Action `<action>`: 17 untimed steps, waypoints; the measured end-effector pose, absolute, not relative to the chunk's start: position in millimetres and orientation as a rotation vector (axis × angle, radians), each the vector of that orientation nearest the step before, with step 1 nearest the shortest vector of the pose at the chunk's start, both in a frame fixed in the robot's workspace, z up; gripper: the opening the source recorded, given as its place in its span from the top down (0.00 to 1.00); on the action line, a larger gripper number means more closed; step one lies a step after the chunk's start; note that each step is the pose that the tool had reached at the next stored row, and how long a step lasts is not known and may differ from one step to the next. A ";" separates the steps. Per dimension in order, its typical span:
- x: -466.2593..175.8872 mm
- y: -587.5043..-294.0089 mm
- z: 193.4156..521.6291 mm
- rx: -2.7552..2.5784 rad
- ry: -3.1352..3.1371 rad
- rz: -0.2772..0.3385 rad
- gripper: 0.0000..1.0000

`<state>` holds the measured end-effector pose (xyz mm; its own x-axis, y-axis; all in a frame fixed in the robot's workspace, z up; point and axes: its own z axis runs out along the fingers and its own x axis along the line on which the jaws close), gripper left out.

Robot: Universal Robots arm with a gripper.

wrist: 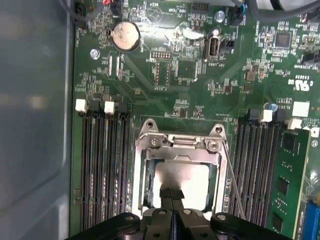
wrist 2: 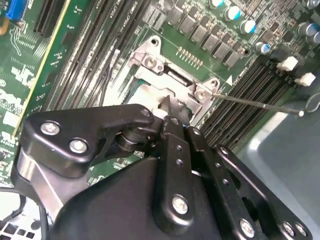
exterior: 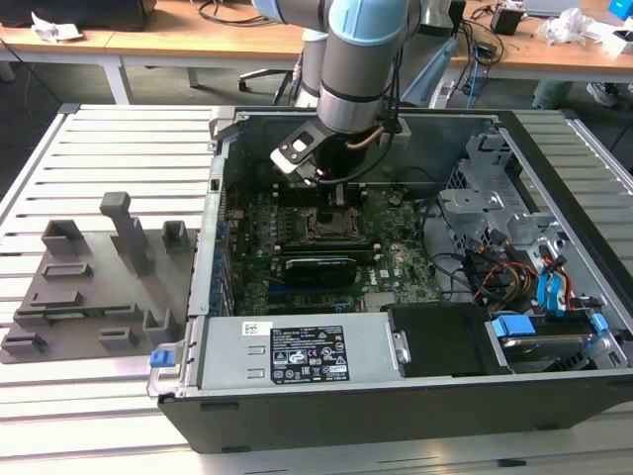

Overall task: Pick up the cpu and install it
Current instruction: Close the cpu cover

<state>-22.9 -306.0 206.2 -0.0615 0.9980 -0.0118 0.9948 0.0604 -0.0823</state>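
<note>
- The cpu (wrist: pixel 182 177) lay flat inside the socket frame (wrist: pixel 177 142).
- The hand (wrist: pixel 171 191) was closed, empty, right over the cpu — a sideways nudge could skew it and bend pins.

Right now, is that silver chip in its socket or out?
In. The cpu lies flat inside the metal socket frame, with the end effector at its edge.

Arm (exterior: pixel 361 49) pointing down, hand (wrist: pixel 171 193) low, its fingertips (wrist: pixel 166 195) pressed together
</note>
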 end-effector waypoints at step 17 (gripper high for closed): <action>-22.8 -306.2 278.6 -2.119 -2.252 0.107 0.89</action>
